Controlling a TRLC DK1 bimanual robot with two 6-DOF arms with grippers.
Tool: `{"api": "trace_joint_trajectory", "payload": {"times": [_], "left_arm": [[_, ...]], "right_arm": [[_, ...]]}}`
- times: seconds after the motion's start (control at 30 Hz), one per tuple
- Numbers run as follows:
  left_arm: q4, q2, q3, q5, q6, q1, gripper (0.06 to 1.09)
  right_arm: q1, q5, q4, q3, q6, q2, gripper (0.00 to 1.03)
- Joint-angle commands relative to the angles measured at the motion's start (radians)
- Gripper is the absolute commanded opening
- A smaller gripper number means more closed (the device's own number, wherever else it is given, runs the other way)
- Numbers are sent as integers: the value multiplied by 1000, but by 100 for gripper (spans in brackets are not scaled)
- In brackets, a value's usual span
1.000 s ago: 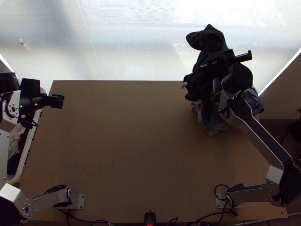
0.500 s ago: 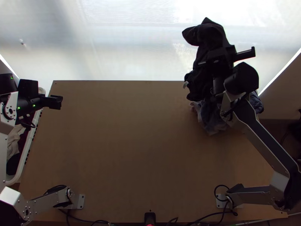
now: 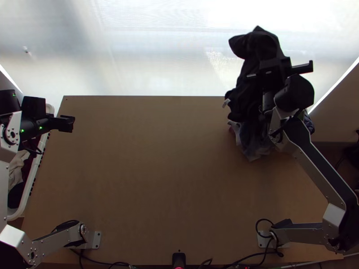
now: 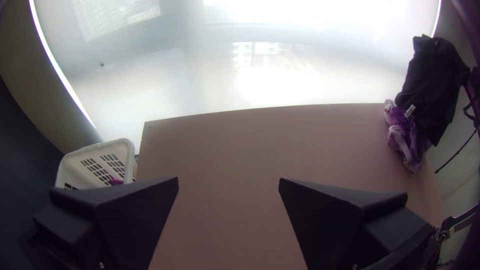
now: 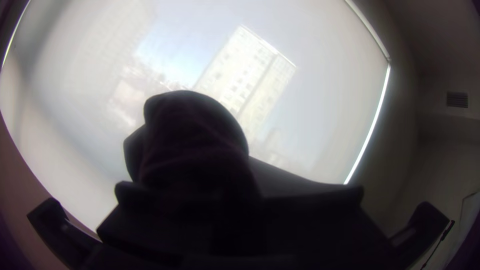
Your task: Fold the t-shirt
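One dark garment (image 3: pixel 244 101), hanging from right tool (image 3: pixel 271 68), now farther right

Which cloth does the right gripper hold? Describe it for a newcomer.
From the light wooden table, go toward its far right corner, where the right gripper is raised. The black garment hangs bunched from it. Its colour and small white tag set it apart from the lighter crumpled cloth below.
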Motion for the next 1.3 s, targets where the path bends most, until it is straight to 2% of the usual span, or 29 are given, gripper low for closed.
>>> {"api": "trace_joint_trajectory", "payload": {"times": [0.0,0.17,0.33,0.47,0.63,0.87,0.9,0.93,1.0,1.03,1.27], "left_arm": [[0,-3,-13,-14,-3,-7,103],[2,5,-11,-27,0,-10,103],[6,14,-8,-63,-11,-53,103],[12,25,-8,-104,-29,-115,103],[17,28,-8,-106,-38,-135,103],[17,28,-8,-109,-24,-138,103],[17,28,-6,-109,-21,-137,103],[17,29,-6,-110,-17,-132,103],[17,34,-6,-110,-5,-125,103],[17,37,-5,-110,0,-120,103],[22,58,17,-109,45,-85,103]], "right_arm": [[-164,-45,3,-197,119,-37,3],[-357,-168,37,-356,164,-52,3],[-542,-285,72,-369,196,42,3],[-650,-332,103,-405,208,134,3],[-764,-369,146,-415,202,223,3],[-845,-380,145,-436,168,255,14],[-847,-381,138,-439,168,250,22],[-845,-383,123,-445,154,244,35],[-822,-389,91,-468,95,243,90],[-818,-389,85,-481,90,235,100],[-752,-395,2,-554,84,157,99]]}}
